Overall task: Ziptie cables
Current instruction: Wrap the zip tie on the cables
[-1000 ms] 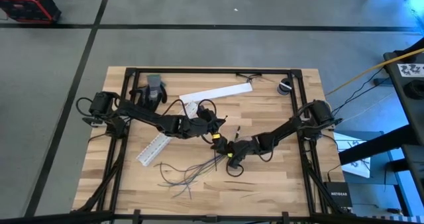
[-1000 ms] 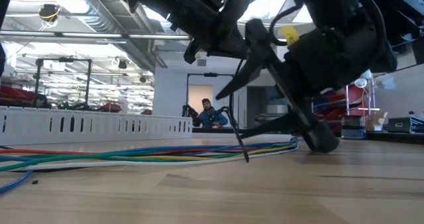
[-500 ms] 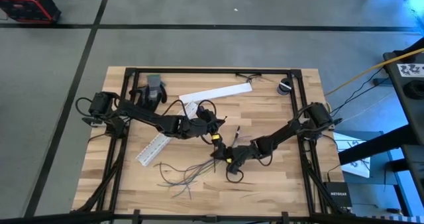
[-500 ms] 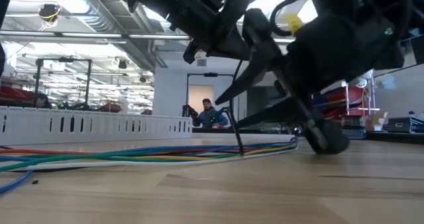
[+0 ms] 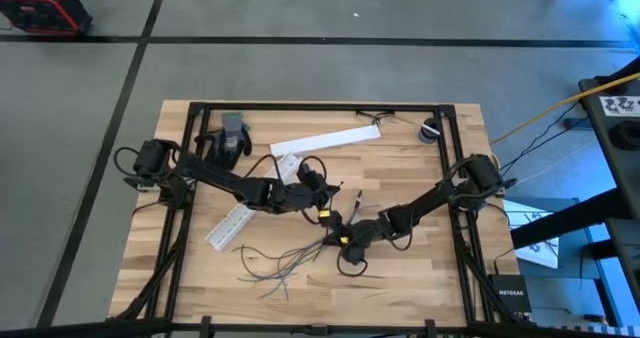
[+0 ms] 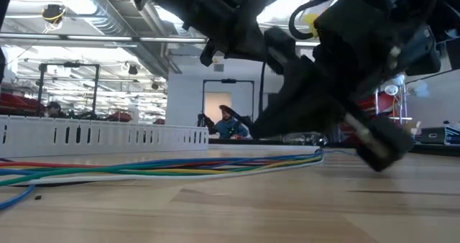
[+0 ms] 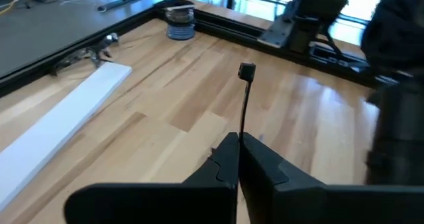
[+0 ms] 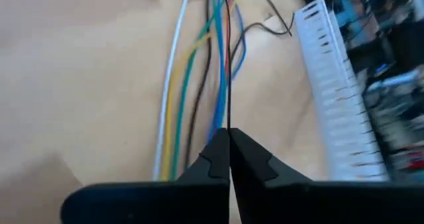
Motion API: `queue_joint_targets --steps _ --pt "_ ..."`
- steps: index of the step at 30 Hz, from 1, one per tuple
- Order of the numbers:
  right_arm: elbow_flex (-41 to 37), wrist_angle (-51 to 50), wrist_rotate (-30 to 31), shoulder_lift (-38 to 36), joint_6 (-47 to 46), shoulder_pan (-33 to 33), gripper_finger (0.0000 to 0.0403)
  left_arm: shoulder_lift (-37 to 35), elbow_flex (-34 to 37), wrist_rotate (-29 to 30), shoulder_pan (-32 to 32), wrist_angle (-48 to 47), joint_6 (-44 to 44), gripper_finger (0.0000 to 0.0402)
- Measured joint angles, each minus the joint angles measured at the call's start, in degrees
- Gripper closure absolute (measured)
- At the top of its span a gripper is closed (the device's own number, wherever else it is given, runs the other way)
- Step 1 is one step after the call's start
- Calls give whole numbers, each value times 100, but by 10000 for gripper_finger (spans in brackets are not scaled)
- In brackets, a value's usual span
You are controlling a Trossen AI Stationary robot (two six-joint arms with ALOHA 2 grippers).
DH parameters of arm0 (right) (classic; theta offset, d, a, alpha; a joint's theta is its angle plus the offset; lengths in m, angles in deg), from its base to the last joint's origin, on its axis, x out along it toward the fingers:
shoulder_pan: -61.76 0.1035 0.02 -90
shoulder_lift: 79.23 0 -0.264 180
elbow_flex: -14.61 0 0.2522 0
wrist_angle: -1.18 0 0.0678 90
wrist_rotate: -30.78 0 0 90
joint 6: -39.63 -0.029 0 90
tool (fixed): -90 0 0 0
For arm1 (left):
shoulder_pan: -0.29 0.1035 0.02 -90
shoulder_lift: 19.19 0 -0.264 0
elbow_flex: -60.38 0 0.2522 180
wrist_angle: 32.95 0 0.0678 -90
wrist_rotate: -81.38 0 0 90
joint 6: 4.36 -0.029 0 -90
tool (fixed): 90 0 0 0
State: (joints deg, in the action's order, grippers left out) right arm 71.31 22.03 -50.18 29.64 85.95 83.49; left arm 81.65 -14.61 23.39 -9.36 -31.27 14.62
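High view: both arms angled inward mid-table; left pincer (image 5: 322,214) gripping zip tie (image 7: 244,105); right pincer (image 5: 338,240) closed over cables (image 5: 285,261).

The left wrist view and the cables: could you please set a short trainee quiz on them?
1. True or false: the left gripper is open.
2. What thin black thing does it grip?
3. The coloured cables lie: A on the table; B in a box; C in a person's hand.
Key: 1 false; 2 a zip tie; 3 A.
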Motion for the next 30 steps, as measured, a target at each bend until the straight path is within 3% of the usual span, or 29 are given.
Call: queue_joint_targets --steps 5,13,18,24,27,30 --pt "-179 240 -601 -434 -1342 22 402 0 0 47 -160 17 -413 402" --pt "-946 1276 -755 -1020 -3165 44 402 0 0 465 -584 -16 -1801 402" --pt "-1264 1920 -769 -1313 -4822 42 403 -2 -2 496 -684 5 -2321 402" --pt "-1458 2725 -866 -1355 -5993 44 403 -24 -2 622 -768 127 -2832 401" --pt "-1842 3506 -683 -1356 -6526 63 403 -24 -2 731 -830 329 -3056 401" --pt "-2271 4321 -51 -1352 -6885 254 403 -24 -4 817 -880 734 -3232 401"
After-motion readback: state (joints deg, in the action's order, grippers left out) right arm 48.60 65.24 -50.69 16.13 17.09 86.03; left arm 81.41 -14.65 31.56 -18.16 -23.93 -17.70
